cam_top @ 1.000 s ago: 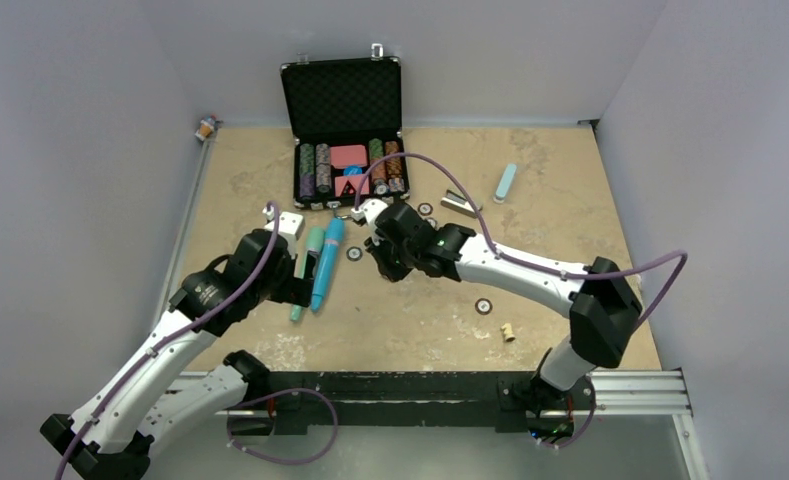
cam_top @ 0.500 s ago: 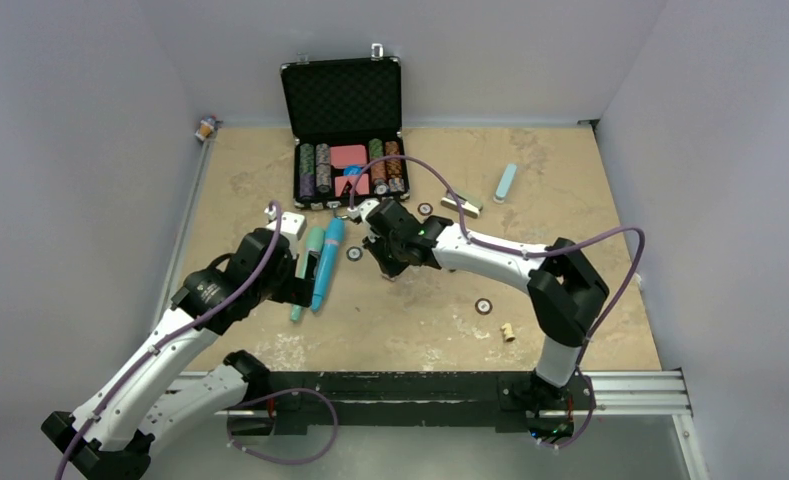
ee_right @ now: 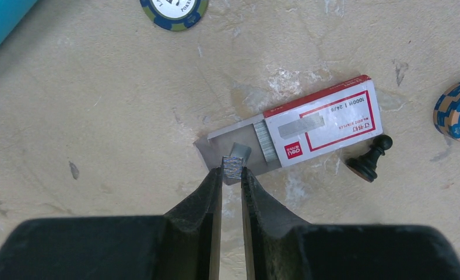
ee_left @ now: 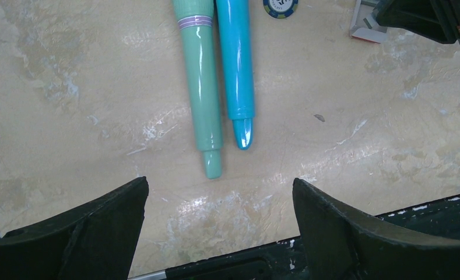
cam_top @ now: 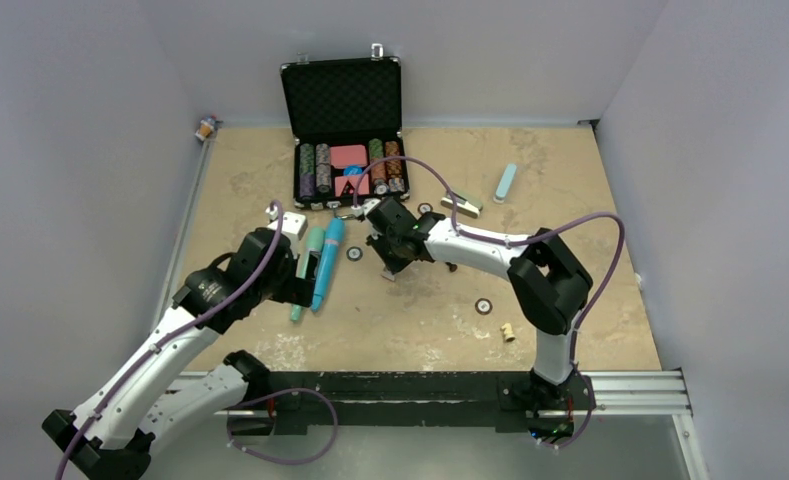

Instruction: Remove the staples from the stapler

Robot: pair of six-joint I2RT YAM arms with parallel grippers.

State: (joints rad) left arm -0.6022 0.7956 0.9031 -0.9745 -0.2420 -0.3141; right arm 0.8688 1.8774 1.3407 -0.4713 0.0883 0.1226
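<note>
Right pincer [ee_right: 232,170] is clamped on a short staple strip [ee_right: 233,165], held just over the pulled-out tray of the staple box [ee_right: 326,116]. We read that as putting unloaded staples back with the spares. The box runs off toward 2 o'clock from the tips.

Left pincer [ee_left: 218,186] is wide apart and grips nothing, well above the table [ee_left: 70,87] at 6 o'clock of the tubes, probably just out of the way.

Stapler: we can't tell for sure. The pale blue piece [cam_top: 506,182] at 2 o'clock of the right arm's tip is our guess.

Counts:
- one strip gripped, at least one more stack in the tray
- two tubes side by side: green tube [ee_left: 201,87], blue tube [ee_left: 236,70]
- two poker chips [ee_right: 174,9] in the right wrist view
- one black pawn [ee_right: 370,158] just beside the box
- one open chip case [cam_top: 342,110]
</note>
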